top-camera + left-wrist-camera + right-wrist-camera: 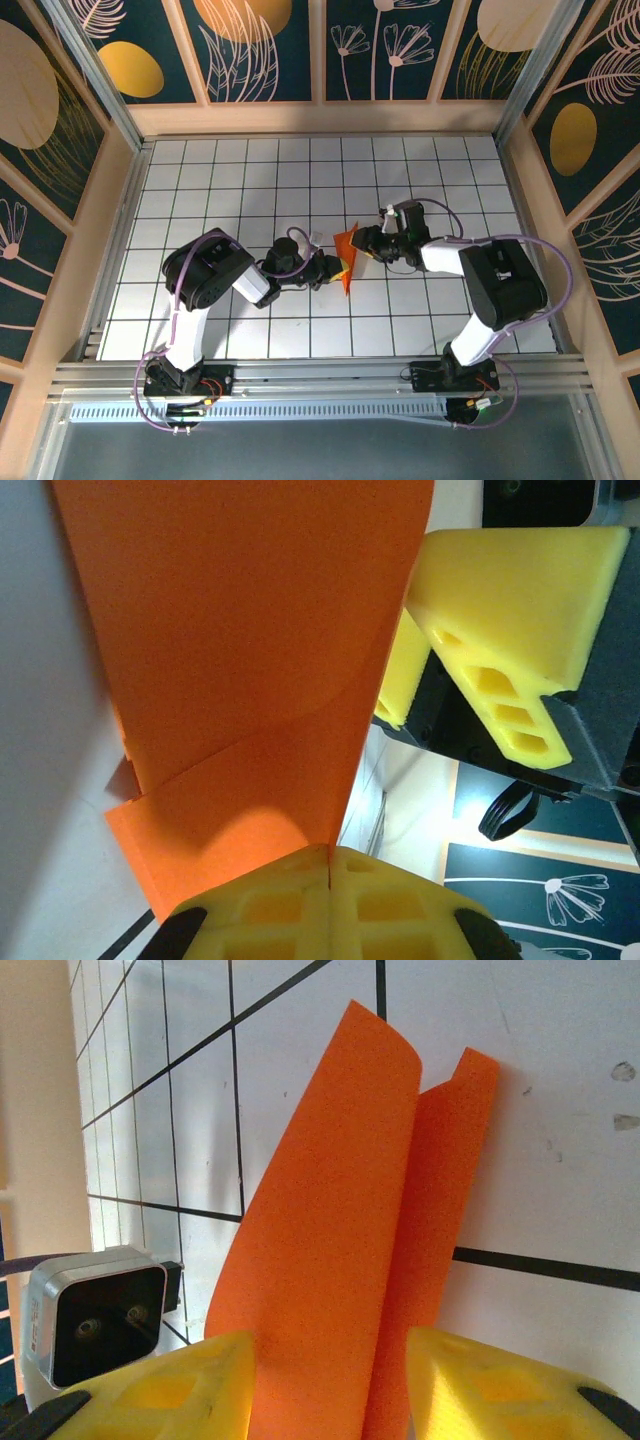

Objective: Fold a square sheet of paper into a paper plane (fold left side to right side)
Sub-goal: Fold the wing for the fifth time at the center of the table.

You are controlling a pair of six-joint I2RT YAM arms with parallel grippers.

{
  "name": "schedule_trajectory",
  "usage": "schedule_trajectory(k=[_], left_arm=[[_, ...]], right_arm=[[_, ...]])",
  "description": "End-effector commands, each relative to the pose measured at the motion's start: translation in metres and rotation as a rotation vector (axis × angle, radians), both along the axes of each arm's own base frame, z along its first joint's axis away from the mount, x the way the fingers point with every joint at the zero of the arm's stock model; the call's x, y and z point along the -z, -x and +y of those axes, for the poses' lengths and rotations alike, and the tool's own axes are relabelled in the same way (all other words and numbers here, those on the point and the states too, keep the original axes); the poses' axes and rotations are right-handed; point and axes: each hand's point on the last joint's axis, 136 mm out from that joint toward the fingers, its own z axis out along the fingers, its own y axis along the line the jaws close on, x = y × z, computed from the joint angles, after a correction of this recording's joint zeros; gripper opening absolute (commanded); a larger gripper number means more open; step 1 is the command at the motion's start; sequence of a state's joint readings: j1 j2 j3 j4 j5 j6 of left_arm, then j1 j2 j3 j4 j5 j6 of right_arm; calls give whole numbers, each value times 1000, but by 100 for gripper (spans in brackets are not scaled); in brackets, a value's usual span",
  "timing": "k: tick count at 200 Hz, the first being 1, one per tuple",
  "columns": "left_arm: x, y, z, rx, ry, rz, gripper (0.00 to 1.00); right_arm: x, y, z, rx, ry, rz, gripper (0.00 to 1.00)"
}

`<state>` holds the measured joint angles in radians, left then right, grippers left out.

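The square sheet of paper (346, 256) is bright orange, folded into layers, and stands on edge off the table between the two arms. My left gripper (333, 268) is shut on its lower edge; in the left wrist view the paper (250, 660) runs straight into the closed yellow fingers of my left gripper (329, 855). My right gripper (364, 243) comes in from the right and is open. Its yellow fingers (510, 610) straddle the sheet. In the right wrist view two curled layers of paper (340, 1240) rise between the spread jaws of my right gripper (330, 1360).
The white table (250, 190) has a black grid, with wooden walls on three sides. The left arm's wrist camera (95, 1315) sits close beyond the paper. Both arms crowd the table's middle.
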<state>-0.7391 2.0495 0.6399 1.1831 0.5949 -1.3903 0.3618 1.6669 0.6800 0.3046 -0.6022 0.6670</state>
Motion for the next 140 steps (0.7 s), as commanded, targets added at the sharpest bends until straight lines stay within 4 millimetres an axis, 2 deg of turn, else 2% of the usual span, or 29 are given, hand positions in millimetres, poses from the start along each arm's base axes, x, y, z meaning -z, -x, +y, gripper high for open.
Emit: schedule_trajectory(k=[1, 140], left_arm=[[-1, 1, 2, -2, 33, -2, 0], [12, 1, 5, -24, 42, 36, 0]], right_arm=[[-5, -9, 7, 3, -14, -23, 44], [15, -8, 14, 3, -1, 30, 43]])
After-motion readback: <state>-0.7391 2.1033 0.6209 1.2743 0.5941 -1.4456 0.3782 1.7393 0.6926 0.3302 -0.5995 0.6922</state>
